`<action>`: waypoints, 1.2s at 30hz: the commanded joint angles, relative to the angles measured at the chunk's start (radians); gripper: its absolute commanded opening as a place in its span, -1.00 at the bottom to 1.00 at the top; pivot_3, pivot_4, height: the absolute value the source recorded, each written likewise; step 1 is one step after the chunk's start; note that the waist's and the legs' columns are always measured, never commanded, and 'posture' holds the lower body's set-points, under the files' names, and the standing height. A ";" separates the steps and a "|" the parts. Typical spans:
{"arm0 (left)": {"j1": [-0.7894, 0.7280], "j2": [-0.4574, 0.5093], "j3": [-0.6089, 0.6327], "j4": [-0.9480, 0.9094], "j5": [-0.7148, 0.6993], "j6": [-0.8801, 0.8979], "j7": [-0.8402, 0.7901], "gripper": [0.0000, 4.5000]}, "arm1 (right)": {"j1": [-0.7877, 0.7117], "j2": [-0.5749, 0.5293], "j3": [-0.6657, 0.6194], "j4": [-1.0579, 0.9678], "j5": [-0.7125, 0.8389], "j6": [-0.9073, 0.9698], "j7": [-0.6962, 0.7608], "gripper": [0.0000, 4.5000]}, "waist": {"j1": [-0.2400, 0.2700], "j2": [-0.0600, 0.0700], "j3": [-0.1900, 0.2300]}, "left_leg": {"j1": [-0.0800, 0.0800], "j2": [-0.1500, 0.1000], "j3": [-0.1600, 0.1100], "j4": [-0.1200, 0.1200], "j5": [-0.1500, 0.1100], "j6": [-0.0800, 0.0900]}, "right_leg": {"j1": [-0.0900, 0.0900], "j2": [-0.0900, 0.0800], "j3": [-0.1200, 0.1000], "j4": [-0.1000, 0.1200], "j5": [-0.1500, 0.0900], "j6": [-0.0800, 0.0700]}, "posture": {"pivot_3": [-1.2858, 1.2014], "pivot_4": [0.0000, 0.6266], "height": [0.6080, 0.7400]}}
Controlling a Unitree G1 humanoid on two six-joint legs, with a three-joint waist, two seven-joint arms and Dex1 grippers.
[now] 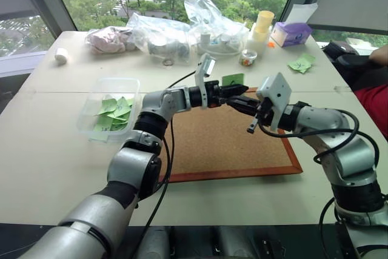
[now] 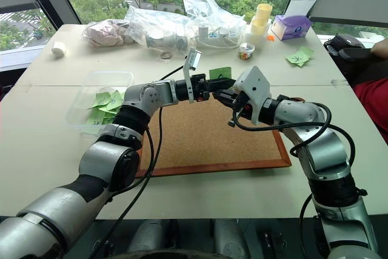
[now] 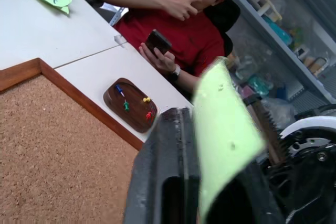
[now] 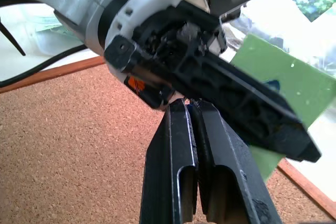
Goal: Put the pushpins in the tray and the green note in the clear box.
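With the left pincer (image 2: 219, 85) clenched on the green note (image 2: 220, 73) and the right pincer (image 2: 227, 97) clamped shut beside it, carry the note level to the clear box (image 2: 82, 105) before releasing.

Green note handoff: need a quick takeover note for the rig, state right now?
Left gripper: shut on the green note, held in the air over the corkboard.
Right gripper: shut, its fingertips at the note, beside the left gripper.
Tray: on the table beside the corkboard, four pushpins already in it.
Clear box: to the robot's left, already holding green notes.
Left: carry the note to the clear box and release it.
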State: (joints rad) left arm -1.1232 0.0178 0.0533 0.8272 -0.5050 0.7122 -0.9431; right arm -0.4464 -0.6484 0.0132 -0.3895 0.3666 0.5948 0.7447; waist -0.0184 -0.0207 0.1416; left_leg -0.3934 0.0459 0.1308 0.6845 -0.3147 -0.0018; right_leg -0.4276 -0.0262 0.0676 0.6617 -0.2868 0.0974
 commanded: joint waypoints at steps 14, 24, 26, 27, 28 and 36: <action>0.014 0.041 -0.024 0.023 0.122 -0.148 -0.034 -0.98 | 0.001 0.050 -0.071 -0.010 0.024 -0.041 -0.088 -1.00 | 0.002 0.000 0.000 | 0.000 0.000 0.000 0.000 0.000 0.000 | 0.000 0.000 0.000 0.000 0.000 0.000 | 0.03 -0.52 0.97; 0.153 0.098 -0.310 -0.317 0.360 -0.386 -0.094 -0.98 | 0.001 0.059 -0.355 0.237 0.018 0.123 -0.375 -1.00 | 0.007 0.000 0.000 | -0.001 0.001 0.001 0.000 0.000 0.000 | 0.000 -0.002 0.000 0.000 0.000 0.000 | 0.03 -0.52 0.97; 0.164 0.128 -0.364 -0.391 0.388 -0.385 -0.133 -0.98 | 0.004 0.035 -0.359 0.298 -0.012 0.178 -0.420 -1.00 | 0.004 0.000 0.000 | -0.001 0.001 0.002 0.000 0.000 0.000 | 0.000 -0.002 0.001 0.000 0.000 0.000 | 0.03 -0.52 0.97; 0.165 0.143 -0.384 -0.415 0.400 -0.388 -0.149 -0.98 | 0.006 0.027 -0.353 0.328 -0.031 0.179 -0.432 -1.00 | 0.003 0.001 0.000 | -0.001 0.002 0.002 0.000 0.000 0.000 | 0.000 -0.002 0.001 0.000 0.000 0.000 | 0.03 -0.52 0.97; 0.164 0.158 -0.401 -0.437 0.411 -0.391 -0.164 -0.98 | 0.004 0.025 -0.352 0.366 -0.040 0.188 -0.443 -1.00 | 0.000 0.001 0.000 | 0.000 0.002 0.002 0.000 0.000 0.000 | -0.001 -0.002 0.001 0.000 0.000 0.000 | 0.03 -0.52 0.97; 0.172 0.206 -0.456 -0.457 0.469 -0.439 -0.190 -0.98 | -0.053 0.017 -0.291 0.634 -0.138 0.069 -0.453 -1.00 | -0.004 0.004 0.000 | 0.001 0.001 0.003 -0.001 0.000 0.000 | -0.001 0.000 0.002 0.001 0.000 0.000 | 0.03 -0.52 0.97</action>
State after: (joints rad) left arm -0.9451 0.2272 -0.4093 0.3906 -0.0333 0.2869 -1.1300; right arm -0.4614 -0.6096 -0.2748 0.2229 0.2463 0.6987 0.2913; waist -0.0228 -0.0171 0.1420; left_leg -0.3924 0.0474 0.1336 0.6839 -0.3145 -0.0020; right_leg -0.4281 -0.0262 0.0700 0.6624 -0.2868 0.0974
